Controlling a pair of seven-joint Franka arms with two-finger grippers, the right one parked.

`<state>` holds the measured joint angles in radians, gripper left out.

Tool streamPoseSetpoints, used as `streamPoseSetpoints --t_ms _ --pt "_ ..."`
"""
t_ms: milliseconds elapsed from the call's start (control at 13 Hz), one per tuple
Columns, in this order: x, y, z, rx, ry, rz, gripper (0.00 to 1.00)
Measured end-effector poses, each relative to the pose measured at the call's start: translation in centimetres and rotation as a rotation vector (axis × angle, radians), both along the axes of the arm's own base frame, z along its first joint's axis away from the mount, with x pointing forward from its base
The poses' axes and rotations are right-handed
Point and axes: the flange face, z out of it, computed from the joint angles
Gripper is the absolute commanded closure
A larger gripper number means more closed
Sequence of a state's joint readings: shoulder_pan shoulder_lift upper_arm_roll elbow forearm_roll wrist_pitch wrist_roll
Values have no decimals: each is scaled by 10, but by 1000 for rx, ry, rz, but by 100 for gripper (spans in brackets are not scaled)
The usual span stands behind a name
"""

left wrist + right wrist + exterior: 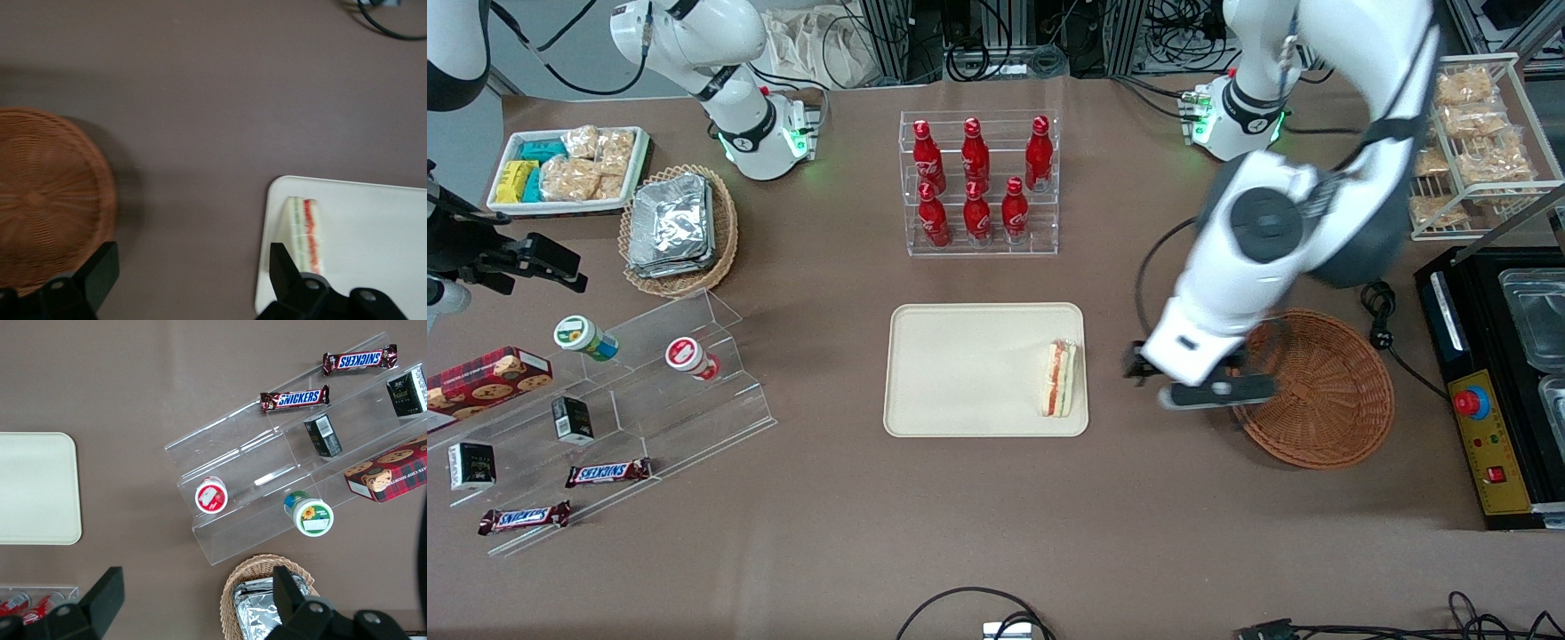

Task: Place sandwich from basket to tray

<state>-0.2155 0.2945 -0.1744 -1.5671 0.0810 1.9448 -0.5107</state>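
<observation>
The sandwich [1059, 380], a white bread wedge with red and green filling, lies on the cream tray [960, 373] at the tray's edge toward the working arm's end. It also shows in the left wrist view [305, 233] on the tray [373, 247]. The reddish-brown wicker basket [1325, 391] sits empty beside the tray; it also shows in the left wrist view [43, 193]. My left gripper [1199, 378] hangs above the bare table between tray and basket, open and empty, its fingers [100, 270] spread wide.
A clear rack of red bottles [978, 182] stands farther from the front camera than the tray. A lighter basket with foil packets [676, 227] and a clear stepped stand [649, 391] lie toward the parked arm's end. A black machine [1494, 382] sits beside the basket.
</observation>
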Motion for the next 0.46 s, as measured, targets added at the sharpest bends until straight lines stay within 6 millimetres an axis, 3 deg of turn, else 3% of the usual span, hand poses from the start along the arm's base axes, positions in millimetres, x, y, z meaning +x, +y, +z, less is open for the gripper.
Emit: streamPoseSetpoints --t_ms 231,462 --pt "-11 97 59 4 47 77 0" --pt "-34 159 89 -6 58 116 0"
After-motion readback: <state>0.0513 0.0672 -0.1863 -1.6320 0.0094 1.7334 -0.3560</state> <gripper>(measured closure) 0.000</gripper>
